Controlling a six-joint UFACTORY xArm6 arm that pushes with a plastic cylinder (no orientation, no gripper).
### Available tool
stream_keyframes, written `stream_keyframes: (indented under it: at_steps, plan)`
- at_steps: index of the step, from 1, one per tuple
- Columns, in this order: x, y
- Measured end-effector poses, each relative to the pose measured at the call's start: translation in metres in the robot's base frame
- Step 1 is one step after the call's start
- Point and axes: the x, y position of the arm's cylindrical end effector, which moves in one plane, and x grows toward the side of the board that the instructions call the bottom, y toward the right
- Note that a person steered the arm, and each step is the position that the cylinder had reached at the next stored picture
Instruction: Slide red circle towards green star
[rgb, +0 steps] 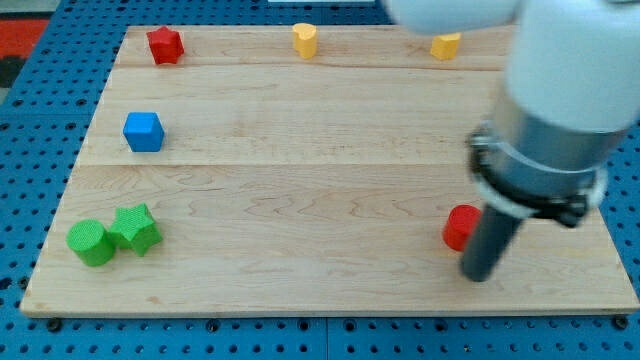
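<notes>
The red circle (460, 227) lies on the wooden board (320, 170) at the lower right, partly hidden by the rod. My tip (478, 275) rests just to the right of and below the red circle, touching or nearly touching it. The green star (136, 229) sits at the lower left of the board, far to the left of the red circle. A green circle (91, 243) touches the star's left side.
A blue cube (143, 132) sits at the left. A red star (165, 45) is at the top left. A yellow heart (305, 40) and a yellow block (446, 45) lie along the top edge. The arm's white body (560, 90) covers the upper right.
</notes>
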Motion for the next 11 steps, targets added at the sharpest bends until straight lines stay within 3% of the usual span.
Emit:
stream_keyframes:
  at_steps: [1,3,4,5,7,8,9,11]
  plan:
    - [-0.049,0.021]
    - [-0.053,-0.163]
    - [-0.057,-0.056]
    - [-0.023,-0.02]
    - [-0.014,-0.146]
    - [-0.018,-0.18]
    - [-0.03,-0.26]
    - [-0.041,-0.276]
